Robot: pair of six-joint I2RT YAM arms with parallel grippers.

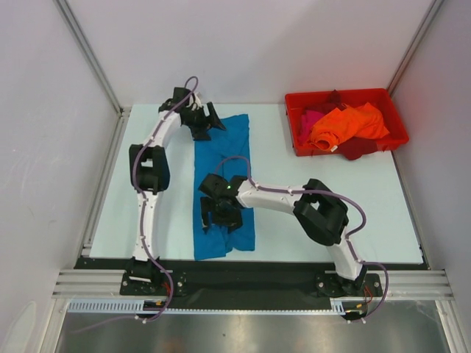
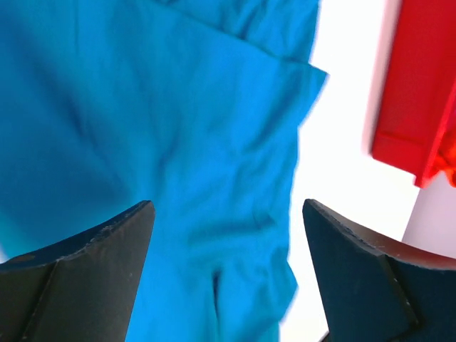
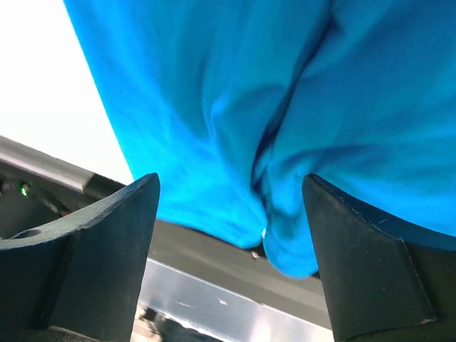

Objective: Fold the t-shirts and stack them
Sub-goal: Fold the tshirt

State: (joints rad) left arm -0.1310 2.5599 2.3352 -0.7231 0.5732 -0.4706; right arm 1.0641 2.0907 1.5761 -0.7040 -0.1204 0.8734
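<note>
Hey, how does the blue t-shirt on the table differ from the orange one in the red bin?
The blue t-shirt lies laid out as a long strip on the table; the orange t-shirt is bunched up in the red bin. The blue one lies alone, while the orange one is piled with other shirts. The left claw and right claw, both open, are over the blue one; neither is near the orange one. Both are plain soft cloth.

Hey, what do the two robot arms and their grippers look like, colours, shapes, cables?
Both the left arm and right arm have white links with bulky black joints, and a thin purple cable loops along each. The left gripper and right gripper are black, with broad wedge-shaped fingers.
</note>
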